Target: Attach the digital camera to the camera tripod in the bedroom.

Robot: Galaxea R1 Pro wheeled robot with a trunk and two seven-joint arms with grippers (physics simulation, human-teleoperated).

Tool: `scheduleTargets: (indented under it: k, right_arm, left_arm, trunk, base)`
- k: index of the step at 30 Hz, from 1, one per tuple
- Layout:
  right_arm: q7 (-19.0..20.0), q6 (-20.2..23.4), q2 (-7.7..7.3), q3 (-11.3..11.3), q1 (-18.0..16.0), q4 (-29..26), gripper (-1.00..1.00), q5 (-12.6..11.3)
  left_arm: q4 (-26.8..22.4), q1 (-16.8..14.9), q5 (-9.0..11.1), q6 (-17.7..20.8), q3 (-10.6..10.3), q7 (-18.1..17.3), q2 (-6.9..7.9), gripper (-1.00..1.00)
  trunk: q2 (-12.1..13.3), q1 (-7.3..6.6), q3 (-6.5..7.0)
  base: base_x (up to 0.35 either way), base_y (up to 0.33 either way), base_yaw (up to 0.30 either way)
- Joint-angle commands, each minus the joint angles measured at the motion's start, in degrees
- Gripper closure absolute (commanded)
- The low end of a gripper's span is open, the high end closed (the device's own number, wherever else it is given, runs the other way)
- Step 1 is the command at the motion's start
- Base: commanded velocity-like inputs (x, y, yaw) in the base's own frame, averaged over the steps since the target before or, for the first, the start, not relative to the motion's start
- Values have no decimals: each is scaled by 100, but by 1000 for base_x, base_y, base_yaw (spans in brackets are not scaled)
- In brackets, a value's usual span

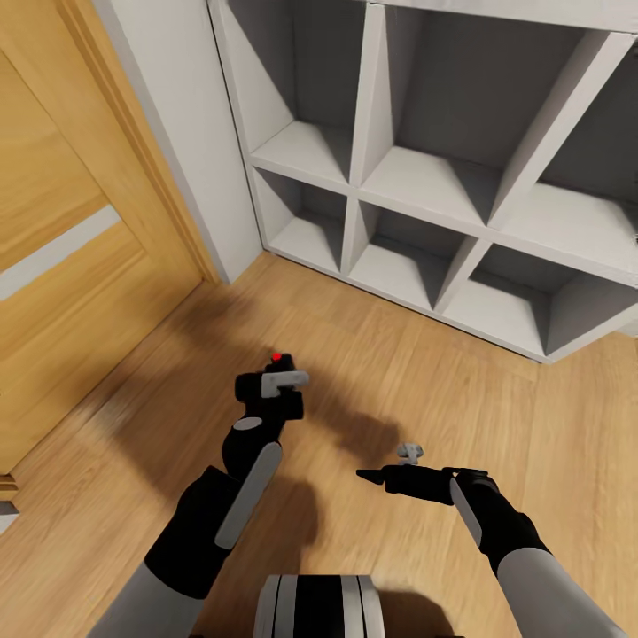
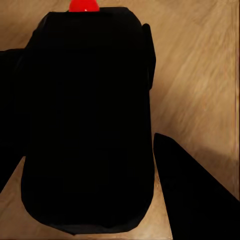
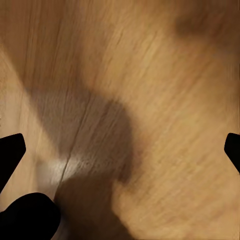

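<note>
Head view, left arm: we've got the digital camera (image 1: pixel 276 390) held in the left end effector (image 1: pixel 270 399) just below the middle of the frame, red button on top. We'd guess it's kept up off the floor (image 1: pixel 354 337) and in front of the trunk so it rides safely while the base rolls along.

Head view, right arm: right end effector (image 1: pixel 403 470) sits lower right of centre, pointing toward the left of the frame, nothing in it. Looks parked out of the way, probably free for later.

Head view, surroundings: grey cubby shelf (image 1: pixel 461 186) across the upper right, its cubbies bare, and a wooden door (image 1: pixel 80 266) down the left side. No tripod in front of us, so we reckon we're on the way to it.

Left wrist view: the camera body (image 2: pixel 87 125) takes up most of the frame, red button at the very top edge. One dark finger (image 2: pixel 195 195) lies just beside it at lower right and another dark finger at the left edge, so the end effector is closed around the body, snug on both flanks.

Right wrist view: wood floor (image 3: pixel 165 90) with a soft shadow, dark fingertips (image 3: pixel 10 150) at the far left and right edges, well apart. So it's wide open, gripping nothing.
</note>
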Motion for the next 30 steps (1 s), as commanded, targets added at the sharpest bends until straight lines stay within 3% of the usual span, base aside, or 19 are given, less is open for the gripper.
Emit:
scheduleTargets:
  k: [1,5,9,11,13,14,15,17,18,24,30]
  right_arm:
    - [6,48,0,-10,-1,-2,-100,-28]
    - [3,51,-4,-11,-1,-2,-100,-28]
    - [2,55,-6,-17,-1,-2,-100,-33]
    - [2,56,-6,-18,-1,-2,-100,-35]
    - [2,56,-6,-19,-1,-2,-100,-36]
    - [0,56,-6,-19,-1,-2,-100,-36]
    - [-3,57,-6,-19,-1,-2,-100,-37]
    - [-4,57,-6,-19,-1,-2,-100,-37]
    - [-8,57,-6,-18,-1,-2,-100,-37]
    - [-13,54,-6,-15,-1,-2,-100,-37]
    - [-11,57,-6,-19,-1,-2,-100,-38]
  left_arm:
    - [-7,-5,120,15,-1,55,5,100]
    - [-7,-4,230,4,15,16,28,100]
    - [0,-6,567,-5,28,-587,267,100]
    - [6,-8,839,-26,59,-1131,521,100]
    - [26,-8,1268,-142,243,-1972,970,100]
    - [33,-7,1381,-179,315,-2184,1085,100]
    - [46,-6,1611,-240,473,-2595,1304,100]
    - [58,-6,1842,-281,620,-2970,1496,100]
    - [84,-5,2054,-307,733,-3305,1659,100]
    - [213,-4,2553,-344,899,-3985,1988,100]
    - [258,-9,2713,-356,940,-4170,2076,100]
  trunk:
    - [0,-3,19]
    - [5,-14,108]
    - [11,-24,197]
    - [13,-29,241]
    - [16,-34,285]
    - [17,-37,307]
    - [19,-39,330]
    - [21,-44,374]
    - [23,-47,396]
    - [31,-63,529]
    - [39,-78,662]
  base:
    - [0,0,0]
    - [0,0,0]
    - [0,0,0]
    - [0,0,0]
    - [0,0,0]
    - [0,0,0]
    - [0,0,0]
    - [0,0,0]
    - [0,0,0]
    - [0,0,0]
    - [0,0,0]
